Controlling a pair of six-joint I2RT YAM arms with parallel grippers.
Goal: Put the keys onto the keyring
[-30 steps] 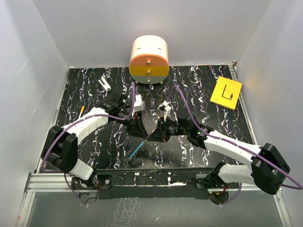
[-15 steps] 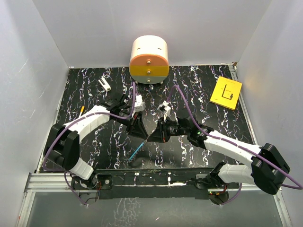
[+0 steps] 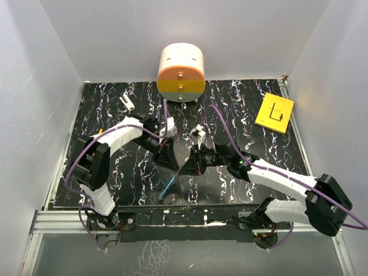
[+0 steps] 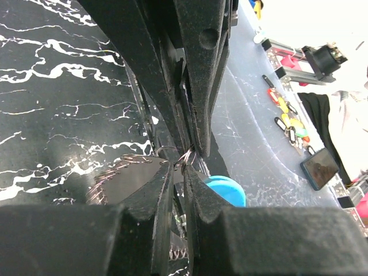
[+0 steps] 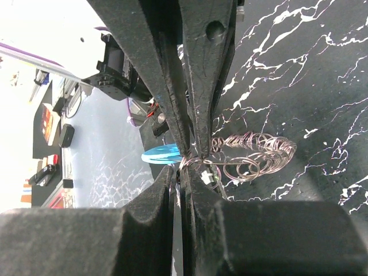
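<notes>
The keyring is a chain of thin wire rings [image 5: 253, 152] with a flat blue oval tag [image 5: 164, 154] on it. In the top view it hangs above the middle of the table, the blue tag [image 3: 167, 188] dangling below. My left gripper [image 3: 172, 163] and right gripper [image 3: 187, 168] meet tip to tip there. In the right wrist view my right gripper [image 5: 187, 169] is shut on one wire ring, with the left gripper [image 5: 192, 150] pinching the same ring from above. In the left wrist view the left gripper [image 4: 178, 167] shows only a slit between its fingers. The keys are out of view.
A cream and orange drum-shaped box [image 3: 181, 72] stands at the back centre. A yellow card [image 3: 275, 112] lies at the back right. A small white piece [image 3: 127, 102] lies at the back left, and a small orange bit [image 3: 100, 133] beside the left arm.
The left arm's elbow has swung toward the back and its jaws have closed down on the wire ring. The blue tag hangs slightly lower. The right arm has stayed put.
</notes>
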